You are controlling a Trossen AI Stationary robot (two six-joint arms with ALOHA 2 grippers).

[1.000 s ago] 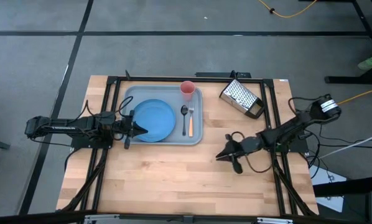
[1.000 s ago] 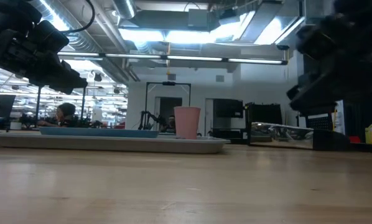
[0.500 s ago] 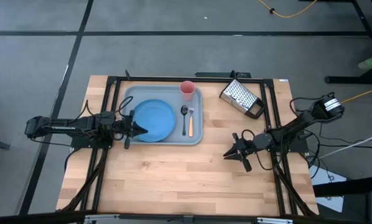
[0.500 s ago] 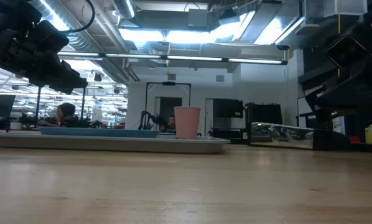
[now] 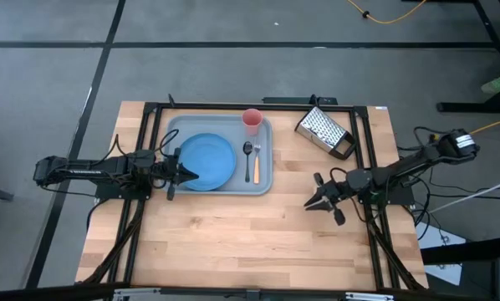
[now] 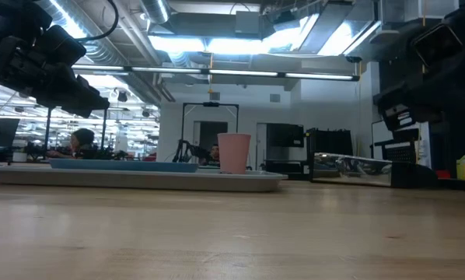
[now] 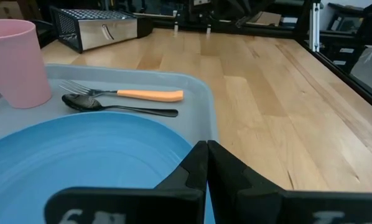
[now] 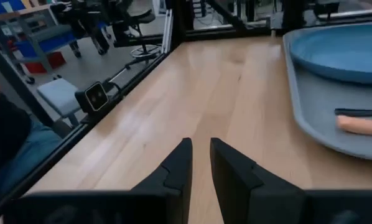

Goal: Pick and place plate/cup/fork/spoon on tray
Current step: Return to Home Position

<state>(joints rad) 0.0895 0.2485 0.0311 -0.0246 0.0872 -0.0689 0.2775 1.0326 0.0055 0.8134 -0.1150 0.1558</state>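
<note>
Two arms flank a wooden table (image 5: 233,242) over grey floor (image 5: 49,67).

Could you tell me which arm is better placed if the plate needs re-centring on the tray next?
Left. The left end effector is at the blue plate's rim; the right end effector is off the tray, over the table.
</note>
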